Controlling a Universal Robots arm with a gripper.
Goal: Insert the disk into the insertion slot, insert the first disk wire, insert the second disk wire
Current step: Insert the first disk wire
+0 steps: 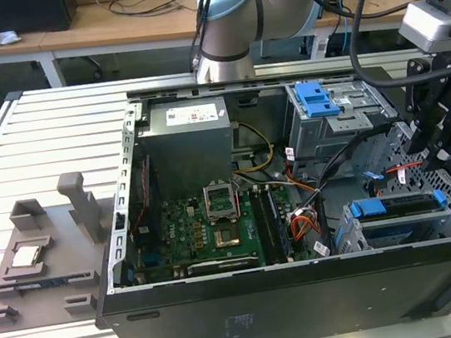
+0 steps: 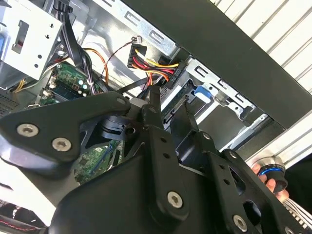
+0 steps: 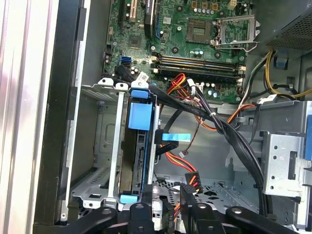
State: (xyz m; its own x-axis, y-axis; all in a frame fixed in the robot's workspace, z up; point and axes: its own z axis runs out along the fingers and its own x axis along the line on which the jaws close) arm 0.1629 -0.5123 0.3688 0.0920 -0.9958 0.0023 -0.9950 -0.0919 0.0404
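Observation:
The disk (image 1: 399, 210), in its bright blue caddy, lies in the insertion slot (image 1: 349, 240) of the perforated cage at the case's front corner, on the exterior view's right. In the first wrist view the disk (image 3: 140, 163) shows edge-on between the cage rails (image 3: 118, 146). My gripper (image 1: 436, 158) hangs just above that cage. Its fingers (image 2: 155, 105) are part open near a black connector (image 2: 170, 74) with red, yellow and black wires. That connector (image 3: 189, 184) sits just off the disk's rear edge, apart from it.
Black cable bundles (image 3: 234, 141) cross the case beside the cage. A taller grey drive box with a blue latch (image 1: 316, 99) stands behind. The motherboard (image 1: 209, 230) and power supply (image 1: 186, 137) fill the case's other half. A grey fixture (image 1: 40, 254) lies outside on the slatted table.

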